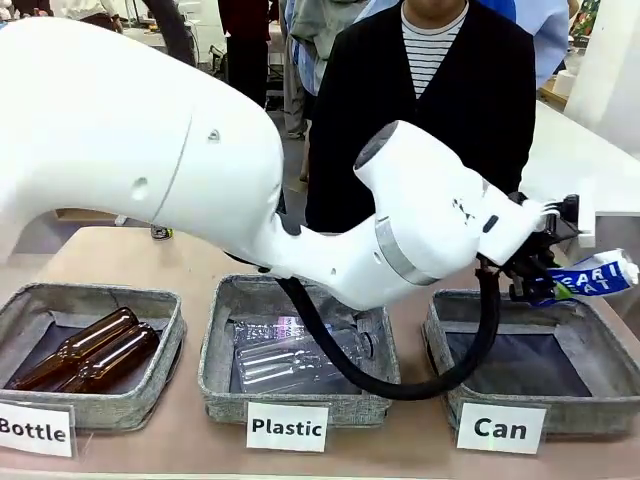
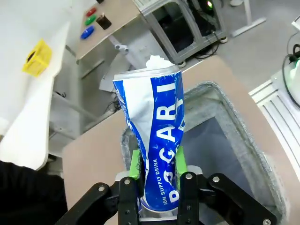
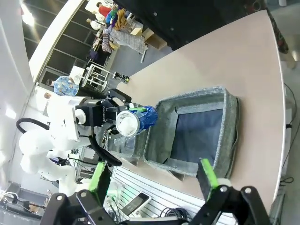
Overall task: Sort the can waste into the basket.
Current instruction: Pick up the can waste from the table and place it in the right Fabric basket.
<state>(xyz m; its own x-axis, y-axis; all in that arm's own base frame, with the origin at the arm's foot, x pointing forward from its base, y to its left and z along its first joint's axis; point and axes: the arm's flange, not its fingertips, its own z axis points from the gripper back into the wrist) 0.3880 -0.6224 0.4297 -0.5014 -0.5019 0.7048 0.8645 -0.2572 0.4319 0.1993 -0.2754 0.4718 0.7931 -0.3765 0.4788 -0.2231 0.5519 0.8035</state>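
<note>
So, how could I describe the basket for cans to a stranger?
Three grey fabric baskets stand in a row on the table. Take the basket at the robot's right end, by the left tool's blue can. Only its label says "Can".

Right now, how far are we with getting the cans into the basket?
Done: nothing binned yet; the Can basket shows a bare dark liner. In hand: the left pincer is clamped on the crumpled blue can, held up over the basket. Left: release it. The right pincer hangs open.
</note>
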